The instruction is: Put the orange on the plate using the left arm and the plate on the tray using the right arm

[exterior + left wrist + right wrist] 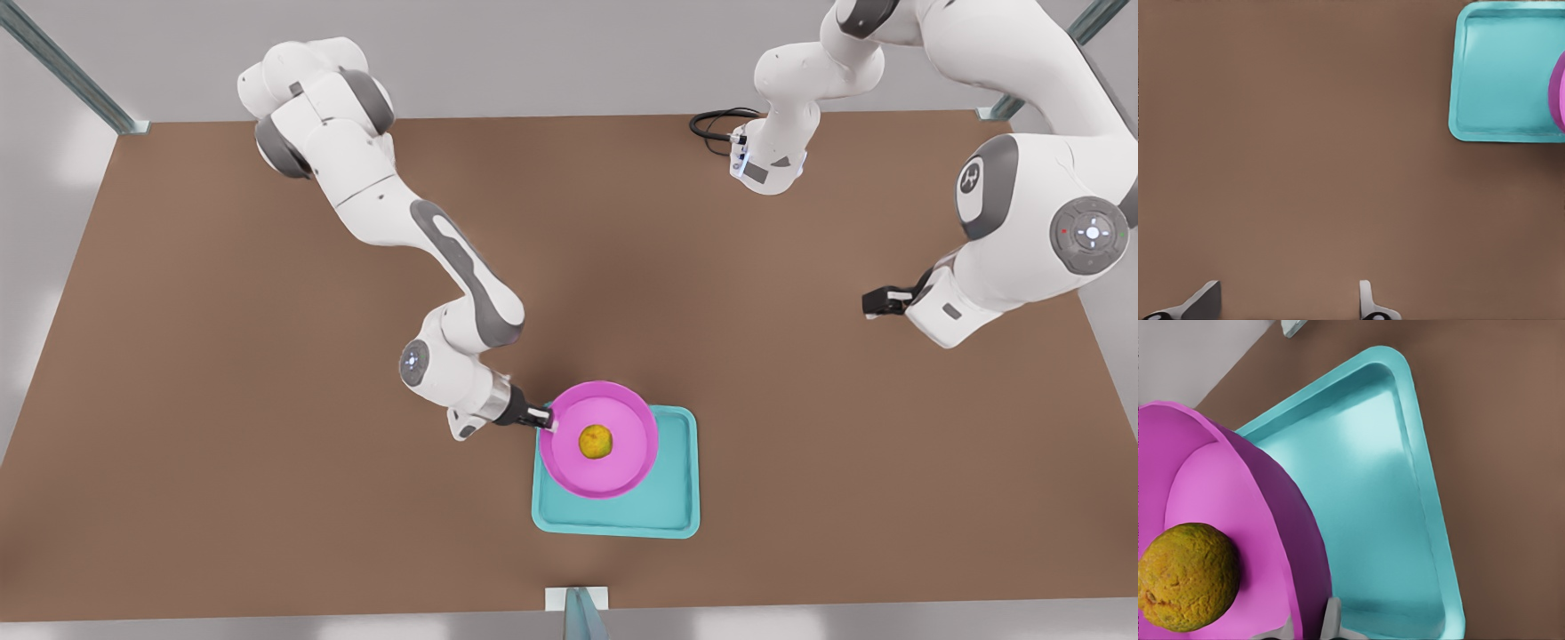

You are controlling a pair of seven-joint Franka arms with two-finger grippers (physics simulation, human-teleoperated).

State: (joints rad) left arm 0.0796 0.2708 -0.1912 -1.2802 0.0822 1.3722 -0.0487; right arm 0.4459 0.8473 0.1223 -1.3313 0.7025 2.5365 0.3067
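The magenta plate (613,462) carries the orange (596,442) at its middle and hangs over the turquoise tray (676,511), overlapping its far-left part. My right gripper (544,418), on the arm at the front view's left, is shut on the plate's rim. The right wrist view shows its fingertips (1333,619) pinching the plate (1251,493), with the orange (1188,577) inside and the tray (1371,493) beneath. My left gripper (876,304) waits at the front view's right, open and holding nothing. Its fingers (1368,303) stand wide apart over bare table, with the tray (1501,73) and plate edge (1558,90) farther off.
The brown table (222,400) stretches wide around the tray. A black cable (716,124) lies by the far edge near the left arm's base. Metal frame posts (582,613) stand at the near edge and at the far corners.
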